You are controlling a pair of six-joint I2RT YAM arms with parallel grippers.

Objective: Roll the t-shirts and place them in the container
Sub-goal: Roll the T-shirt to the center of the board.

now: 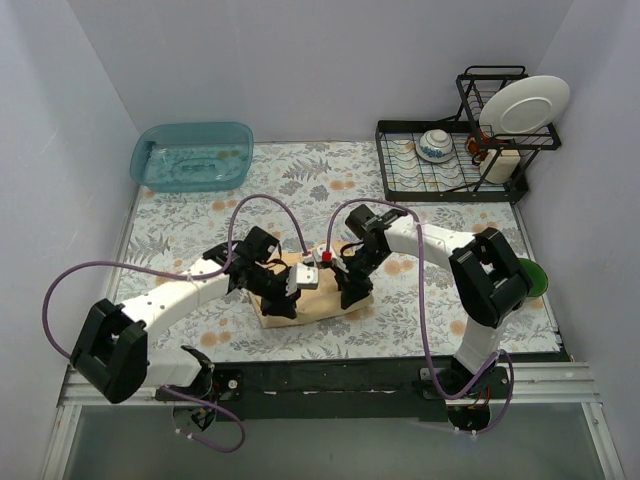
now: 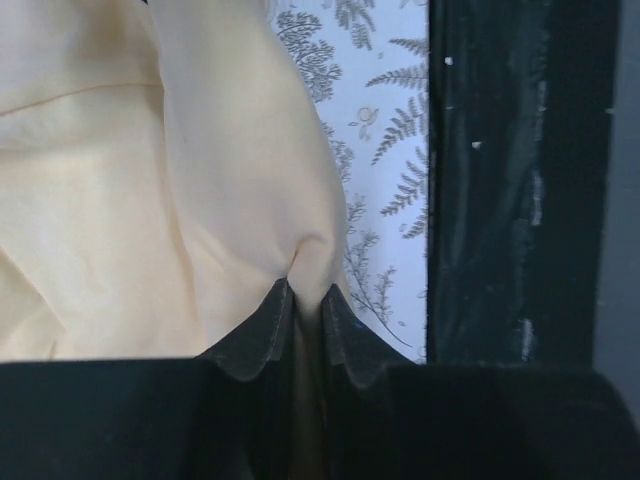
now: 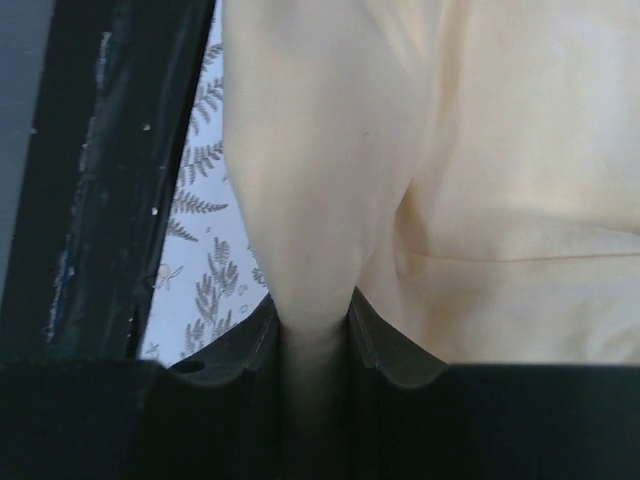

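Two robot arms bolted at the 6 o'clock edge of a fern-printed surface [image 1: 180, 218] bend inward over a pale yellow t-shirt [image 1: 318, 302]. The shirt lies bunched just beyond the black strip [image 1: 330, 378] that runs along the near edge, a little toward 6 o'clock from the middle of the surface.

The left end effector [image 1: 282, 303] comes down on the shirt's 9 o'clock side. In the left wrist view it is nearly closed, its fingers [image 2: 262, 335] pinching a thin fold of the fabric, which puckers where they bite. Fern print and the black strip show just beyond the cloth at 3 o'clock in that view.

The right end effector [image 1: 352, 293] meets the shirt's 3 o'clock side. The right wrist view shows its fingers [image 3: 385, 350] set narrowly apart and clamped on a thicker ridge of the same cloth, which rises straight up from between them. The print and the strip lie to 9 o'clock there.

At 3 o'clock on the surface, a green dish [image 1: 537, 278] shows partly behind the right arm's elbow.

Farther back, a translucent blue tub [image 1: 195, 128] sits in the 11 o'clock corner. A black wire dish rack [image 1: 455, 180] stands at 1 o'clock, holding a patterned bowl [image 1: 436, 146] in its lower tray and a white plate [image 1: 525, 103] propped on edge in its raised tier.
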